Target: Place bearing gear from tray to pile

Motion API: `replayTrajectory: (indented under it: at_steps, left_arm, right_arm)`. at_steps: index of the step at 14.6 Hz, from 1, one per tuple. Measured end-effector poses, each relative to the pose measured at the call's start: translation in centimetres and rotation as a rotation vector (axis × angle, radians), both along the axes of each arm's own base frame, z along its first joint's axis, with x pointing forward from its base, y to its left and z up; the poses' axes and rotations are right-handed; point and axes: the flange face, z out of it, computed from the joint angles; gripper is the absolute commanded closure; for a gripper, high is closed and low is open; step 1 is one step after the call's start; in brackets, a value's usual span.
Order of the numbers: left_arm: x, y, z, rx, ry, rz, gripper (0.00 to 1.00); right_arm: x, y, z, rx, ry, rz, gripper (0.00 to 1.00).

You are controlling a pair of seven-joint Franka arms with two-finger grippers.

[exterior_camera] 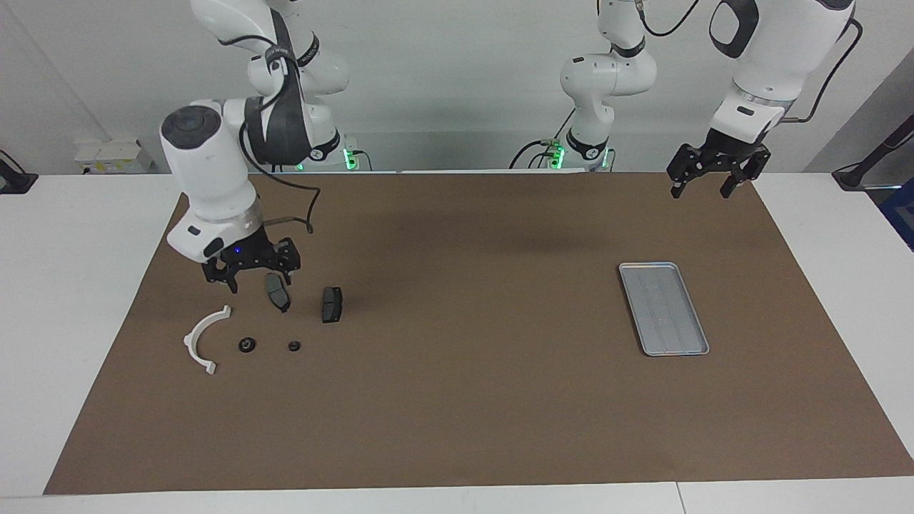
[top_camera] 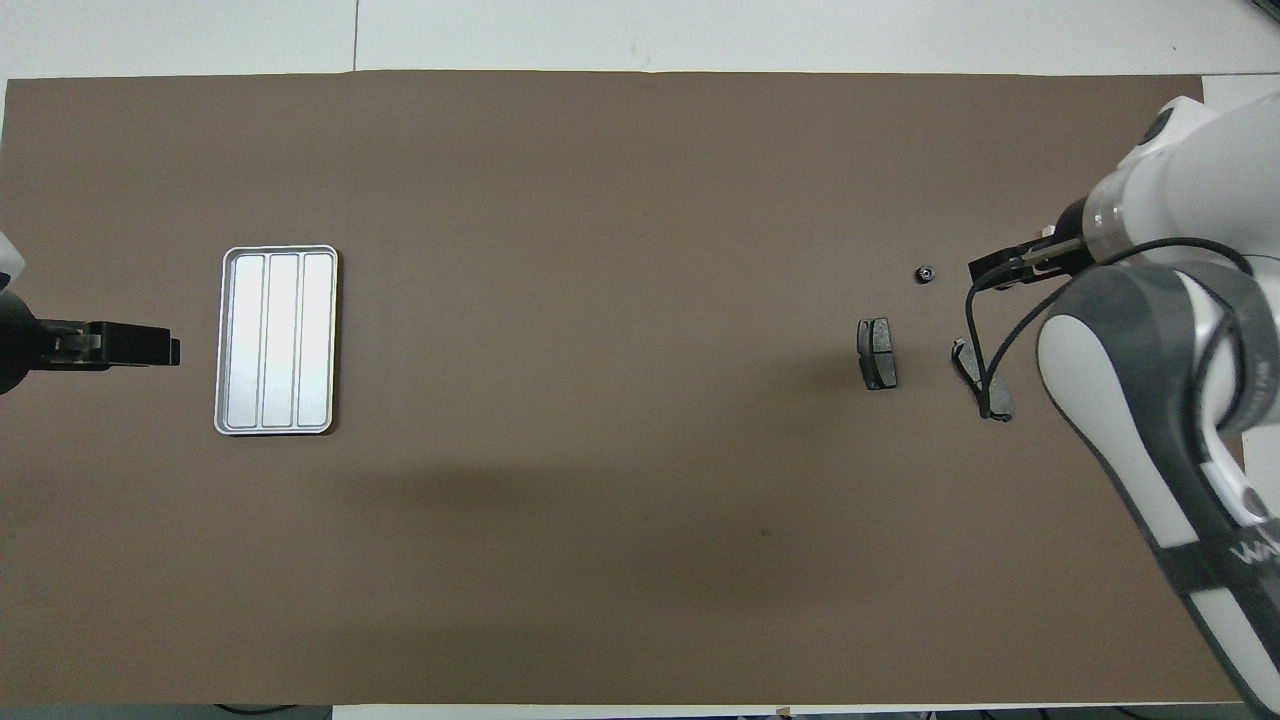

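Honestly, the tray (exterior_camera: 664,308) looks bare already, lying flat toward the left arm's end of the table, so the interest now sits at the pile.

Reading the facing view from its left edge: the white half-ring (exterior_camera: 206,338) comes first, then two small dark round parts, the bigger one (exterior_camera: 247,345) and the smaller one (exterior_camera: 293,346), either of which could be the bearing gear. Beside them, nearer the robots, are two brake-pad plates (exterior_camera: 277,292) (exterior_camera: 332,304).

The right gripper (exterior_camera: 250,275) hangs high over that group, jaws spread and empty, its fingers well above the plates. A sideways move out at this height would clear the plates and the gears.

The left gripper (exterior_camera: 716,175) waits up by the middle of its end of the mat, open too.
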Motion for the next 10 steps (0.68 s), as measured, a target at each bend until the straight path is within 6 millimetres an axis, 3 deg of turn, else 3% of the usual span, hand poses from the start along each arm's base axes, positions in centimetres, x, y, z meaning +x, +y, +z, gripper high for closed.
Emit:
replayTrajectory:
  at_steps: [3, 4, 7, 10]
  left_arm:
    - [0.0, 0.1, 0.0, -0.002, 0.000, 0.002, 0.00]
    - [0.0, 0.1, 0.0, -0.002, 0.000, 0.003, 0.00]
    - [0.0, 0.3, 0.0, -0.002, 0.001, 0.005, 0.00]
    - [0.0, 0.5, 0.0, -0.003, 0.001, 0.010, 0.00]
  right_arm:
    - [-4.8, 0.0, 6.5, 0.033, 0.026, -0.022, 0.00]
    - [-6.0, 0.0, 7.8, 0.034, 0.035, -0.033, 0.00]
    - [-8.3, 0.2, 9.7, 0.036, 0.093, -0.088, 0.00]
    - [-8.9, 0.2, 10.3, 0.036, 0.133, -0.101, 0.00]
